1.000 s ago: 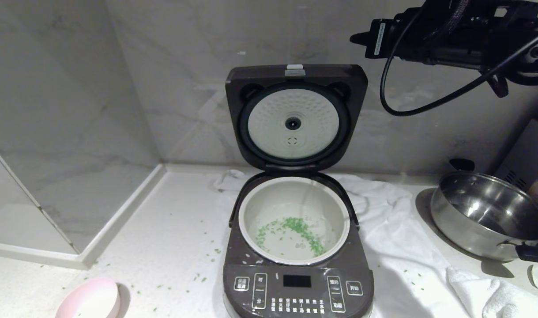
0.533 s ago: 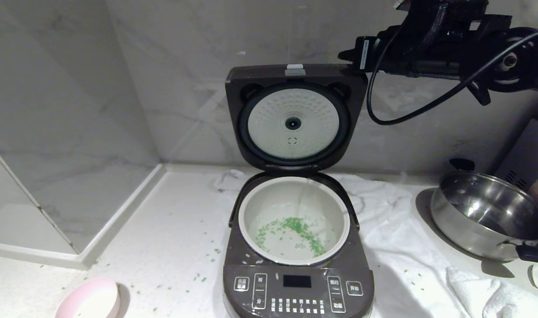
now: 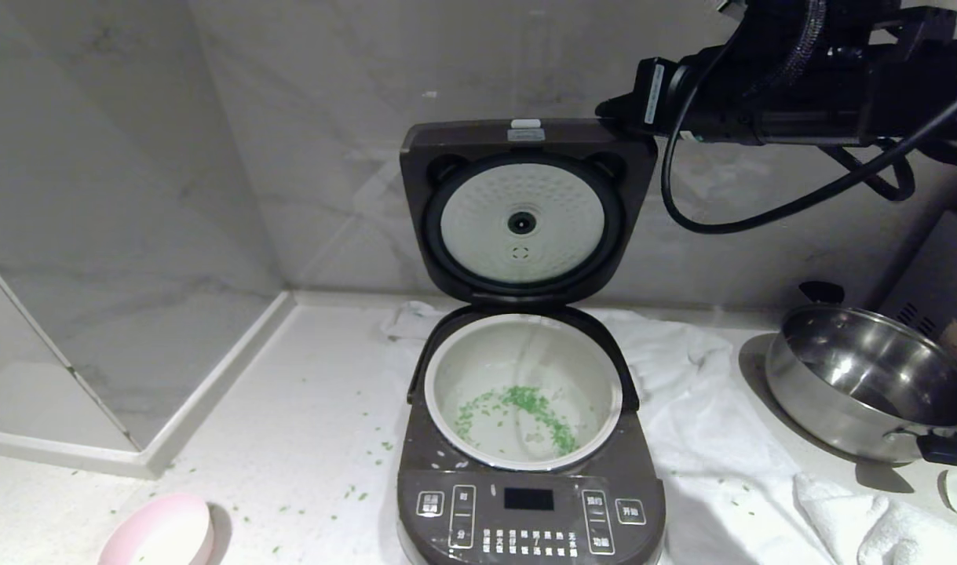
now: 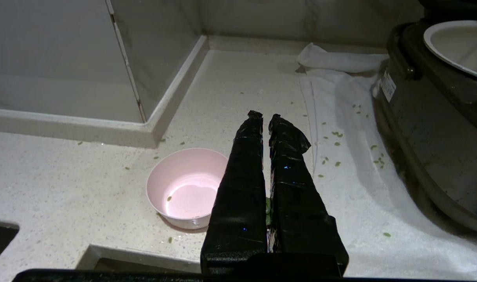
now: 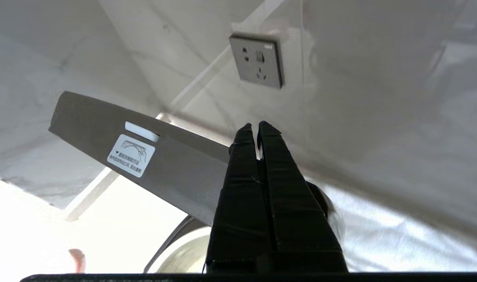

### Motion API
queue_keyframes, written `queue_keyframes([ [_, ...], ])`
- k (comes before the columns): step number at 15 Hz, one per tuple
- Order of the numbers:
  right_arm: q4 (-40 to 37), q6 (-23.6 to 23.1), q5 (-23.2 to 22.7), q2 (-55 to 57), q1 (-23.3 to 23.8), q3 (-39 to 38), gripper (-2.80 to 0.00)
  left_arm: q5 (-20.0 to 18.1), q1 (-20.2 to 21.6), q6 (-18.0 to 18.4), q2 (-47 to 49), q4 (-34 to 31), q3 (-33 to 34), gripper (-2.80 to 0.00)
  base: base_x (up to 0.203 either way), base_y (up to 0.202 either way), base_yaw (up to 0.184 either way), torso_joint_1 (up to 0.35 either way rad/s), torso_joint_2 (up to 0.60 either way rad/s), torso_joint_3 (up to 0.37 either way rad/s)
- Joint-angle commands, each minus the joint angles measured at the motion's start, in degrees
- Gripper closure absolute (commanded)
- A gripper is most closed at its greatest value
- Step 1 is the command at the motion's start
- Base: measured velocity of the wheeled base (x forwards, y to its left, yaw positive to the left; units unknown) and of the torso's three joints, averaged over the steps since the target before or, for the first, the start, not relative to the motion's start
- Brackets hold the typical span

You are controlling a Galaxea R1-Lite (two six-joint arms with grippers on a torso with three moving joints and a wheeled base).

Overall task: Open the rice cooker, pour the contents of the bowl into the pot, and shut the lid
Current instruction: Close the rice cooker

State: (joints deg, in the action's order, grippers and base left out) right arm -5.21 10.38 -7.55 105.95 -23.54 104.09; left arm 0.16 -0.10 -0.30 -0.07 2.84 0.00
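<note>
— Looking at the right gripper (image 3: 608, 106) first: I have its fingers pressed together with nothing between them, tips at the top right corner of the raised lid (image 3: 525, 208).

— Touching it?

— From the head view they sit right at the lid's upper edge; in the wrist view the tips overlap that edge, but I cannot tell whether there is contact. A wall socket (image 5: 257, 60) shows on the marble behind.

— And the left gripper (image 4: 265, 114)?

— Closed as well, most likely on a small green bit, hanging over the counter (image 4: 66, 168) with the pink bowl (image 4: 185, 188) just beside its fingers. The bowl holds only a few green flecks.

— Where did the food go?

— The green bits (image 3: 525, 412) lie across the bottom of the white pot (image 3: 454, 369), which sits inside the rice cooker (image 3: 529, 502). More bits are scattered on the counter and on the white cloth (image 3: 706, 439) under the cooker.

— Anything else nearby?

— A steel pan (image 3: 871, 380) stands on the counter to the cooker's right, well apart from it.
</note>
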Motion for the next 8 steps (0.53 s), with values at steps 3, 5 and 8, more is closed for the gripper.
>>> queue_keyframes([
  [3,-0.18,2.07,-0.10,-5.29,-0.94,-4.86,0.00,0.02,-0.08,-0.05,-0.01,0.06,0.79,0.00,0.000,0.000,0.000,0.000,0.00,0.000],
  [5,-0.24,4.06,-0.10,-7.64,-2.70,-8.10,0.00,0.02,-0.08,-0.05,-0.01,0.06,0.79,0.00,0.000,0.000,0.000,0.000,0.00,0.000],
  [8,-0.24,7.09,-0.06,-10.96,-6.69,-12.68,0.00,0.04,-0.04,-0.05,-0.01,0.04,0.79,0.00,0.000,0.000,0.000,0.000,0.00,0.000],
])
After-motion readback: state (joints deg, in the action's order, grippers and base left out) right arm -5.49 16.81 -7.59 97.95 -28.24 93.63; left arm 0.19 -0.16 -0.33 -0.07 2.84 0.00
